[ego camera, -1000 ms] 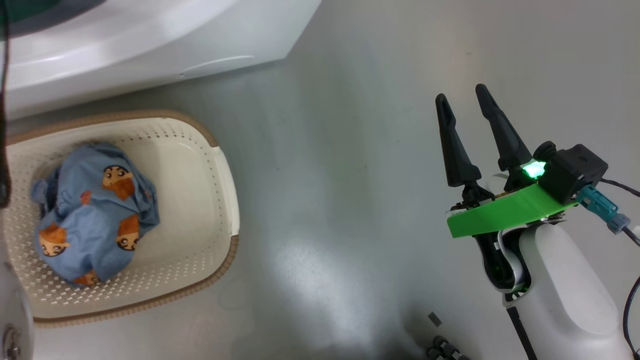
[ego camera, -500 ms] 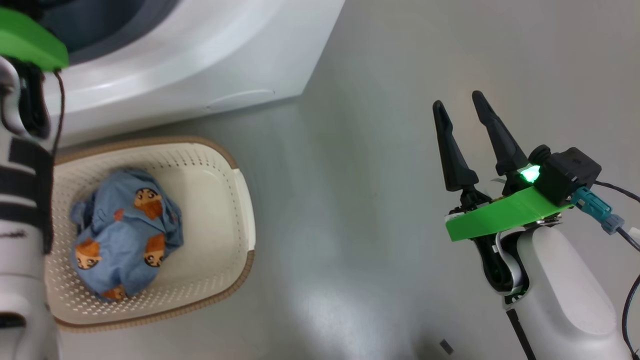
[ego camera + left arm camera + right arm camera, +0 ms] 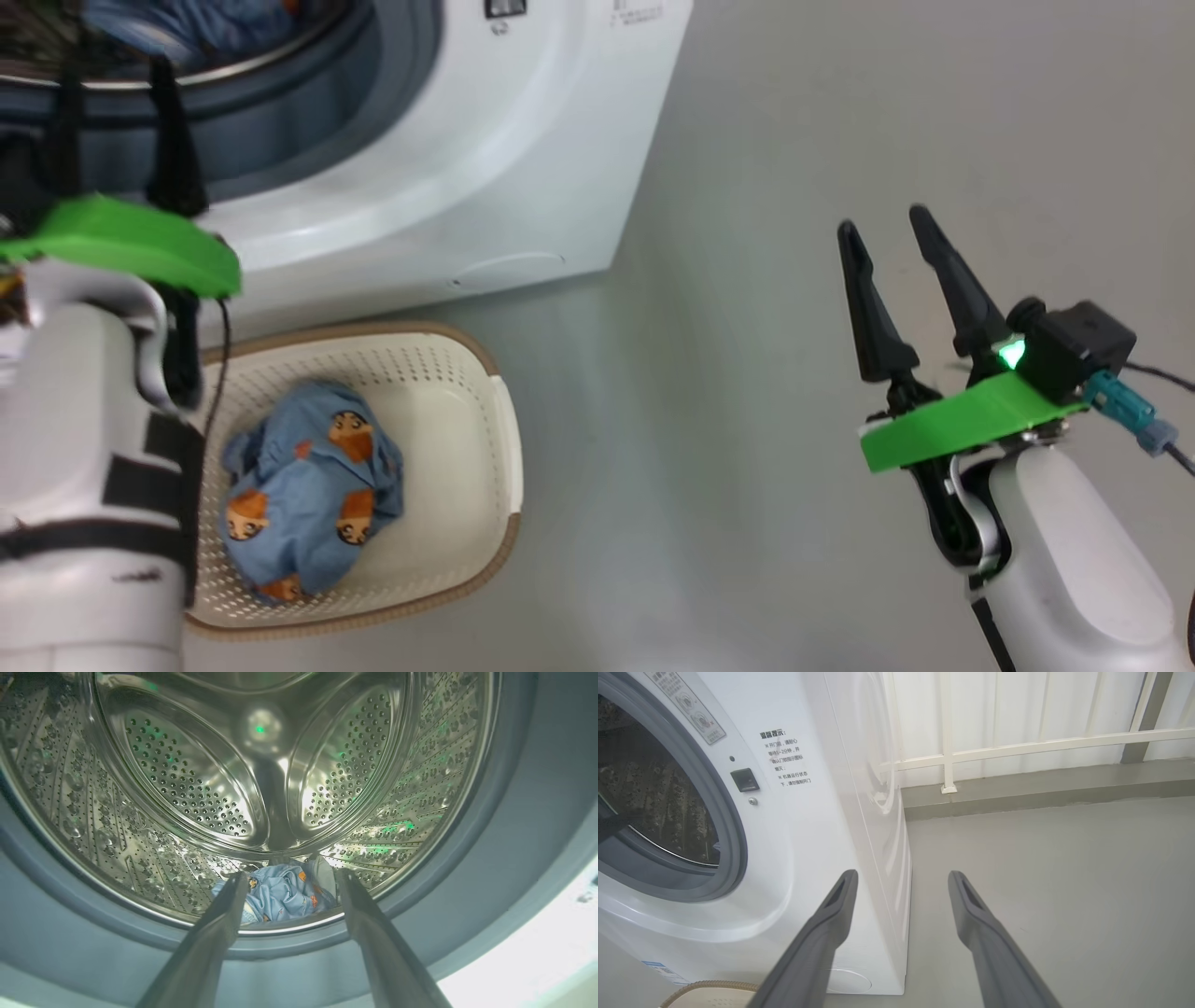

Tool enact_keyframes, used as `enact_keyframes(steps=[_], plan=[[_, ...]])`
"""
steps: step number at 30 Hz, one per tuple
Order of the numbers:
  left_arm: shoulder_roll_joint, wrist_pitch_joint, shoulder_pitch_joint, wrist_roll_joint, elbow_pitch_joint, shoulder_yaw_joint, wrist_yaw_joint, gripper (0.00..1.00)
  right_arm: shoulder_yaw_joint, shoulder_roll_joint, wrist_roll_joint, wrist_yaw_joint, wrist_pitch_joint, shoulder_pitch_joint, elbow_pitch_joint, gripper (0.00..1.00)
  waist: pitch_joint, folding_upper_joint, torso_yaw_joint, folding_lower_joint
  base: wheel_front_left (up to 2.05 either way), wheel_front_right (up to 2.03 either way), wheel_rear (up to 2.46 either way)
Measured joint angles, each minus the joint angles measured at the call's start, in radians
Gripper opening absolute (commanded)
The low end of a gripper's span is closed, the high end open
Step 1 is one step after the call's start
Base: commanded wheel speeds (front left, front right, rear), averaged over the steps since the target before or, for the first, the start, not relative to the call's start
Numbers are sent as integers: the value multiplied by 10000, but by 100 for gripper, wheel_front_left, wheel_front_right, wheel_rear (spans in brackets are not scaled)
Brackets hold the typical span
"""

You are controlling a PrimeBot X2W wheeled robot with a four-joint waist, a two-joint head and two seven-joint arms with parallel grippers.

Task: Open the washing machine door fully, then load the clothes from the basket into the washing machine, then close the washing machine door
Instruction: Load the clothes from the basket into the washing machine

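Pale blue clothes (image 3: 313,485), printed with orange-brown cartoon faces, lie bunched in a soft heap toward the left of the basket (image 3: 467,439), which sits on the grey floor (image 3: 728,420) just in front of the washing machine (image 3: 504,140). 1 more garment (image 3: 285,896) of the same print already rests at the bottom front of the steel drum (image 3: 187,788), just inside the grey gasket (image 3: 514,812). Our left gripper (image 3: 290,877) points into the drum mouth with its 2 dark fingers (image 3: 208,947) spread wide and nothing between them — the garment lies beyond its tips. Our right gripper (image 3: 882,222) hangs over the floor well to the right of the basket, also wide and empty. We judge the heap to be light, limp and easily crushed into a grip — it will sag and trail when lifted, and could snag on the basket's rim or the gasket. A fold standing up near the top middle of the heap looks like the best place to pinch, deep enough to gather several layers.
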Motion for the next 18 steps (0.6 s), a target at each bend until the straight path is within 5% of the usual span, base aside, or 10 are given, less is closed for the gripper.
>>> enact_keyframes(steps=[18], plan=[[-621, 2, 3794, 541, -2345, 372, -125, 100, -33, -242, 36, 0, 0, 927, 314, 100, -2092, 0, 871, 0, 0, 0, 0]])
